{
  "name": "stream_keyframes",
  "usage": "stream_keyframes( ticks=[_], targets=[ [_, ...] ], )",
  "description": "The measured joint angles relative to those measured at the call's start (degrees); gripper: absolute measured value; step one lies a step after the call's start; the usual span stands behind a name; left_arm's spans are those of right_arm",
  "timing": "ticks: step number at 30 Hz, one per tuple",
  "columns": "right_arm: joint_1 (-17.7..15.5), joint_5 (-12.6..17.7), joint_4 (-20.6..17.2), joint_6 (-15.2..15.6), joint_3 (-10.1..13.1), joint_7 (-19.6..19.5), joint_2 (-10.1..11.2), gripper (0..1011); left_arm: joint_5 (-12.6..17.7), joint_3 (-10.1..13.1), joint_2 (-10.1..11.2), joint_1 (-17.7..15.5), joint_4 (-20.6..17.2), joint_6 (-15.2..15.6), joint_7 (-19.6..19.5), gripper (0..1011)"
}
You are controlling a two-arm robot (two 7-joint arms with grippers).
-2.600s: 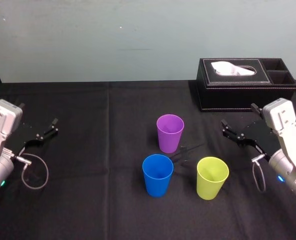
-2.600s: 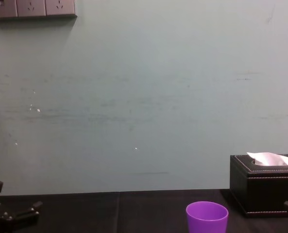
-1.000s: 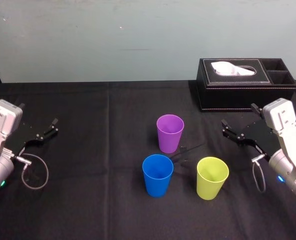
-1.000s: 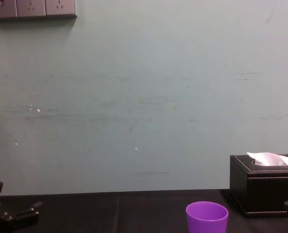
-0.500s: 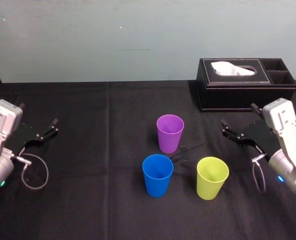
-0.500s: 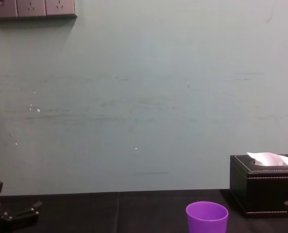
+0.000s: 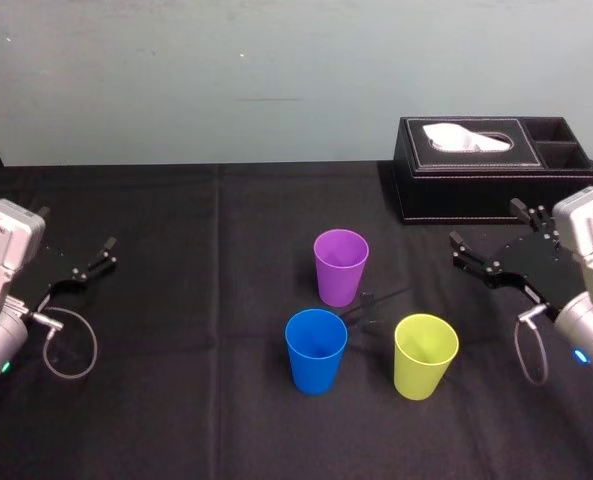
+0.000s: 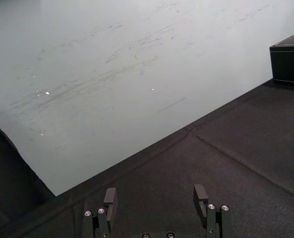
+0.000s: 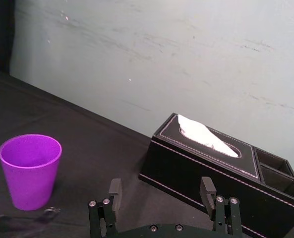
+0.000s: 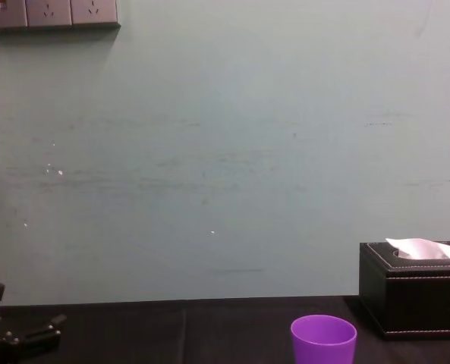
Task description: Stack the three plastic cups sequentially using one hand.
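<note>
Head view: purple tapered plastic cup (image 7: 340,265), blue tapered plastic cup (image 7: 316,350) and yellow-green tapered plastic cup (image 7: 426,355) stand unstacked mid-surface, near together. Right tool (image 7: 485,224), wide, hovers by the right edge. Left tool (image 7: 76,230) parks at the left edge.

Left wrist view: the left tool is wide.

Risk: a wide finger clips a neighbouring cup and topples it.

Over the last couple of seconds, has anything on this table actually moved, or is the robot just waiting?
The right claw, open and empty, has lifted slightly and drifted toward the robot's right, away from the cups. Nothing was taken hold of. The left claw stays parked open at the left, and the purple cup, blue cup and yellow-green cup stand apart where they were.
</note>
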Motion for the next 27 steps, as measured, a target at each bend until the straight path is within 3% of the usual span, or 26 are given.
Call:
stream_keyframes(
  ticks=[7,15,27],
  targets=[
    [-3.27,2.47,-4.87,0.67,2.80,2.02,1.86,1003,0.00,0.00,0.00,0.00,0.00,0.00,0.00,1010],
    [-8.96,6.59,-11.80,0.84,7.48,6.33,5.59,1003,0.00,0.00,0.00,0.00,0.00,0.00,0.00,1010],
    [-15.89,11.62,-16.67,-0.02,12.94,12.88,9.69,1003,0.00,0.00,0.00,0.00,0.00,0.00,0.00,1010]
  ],
)
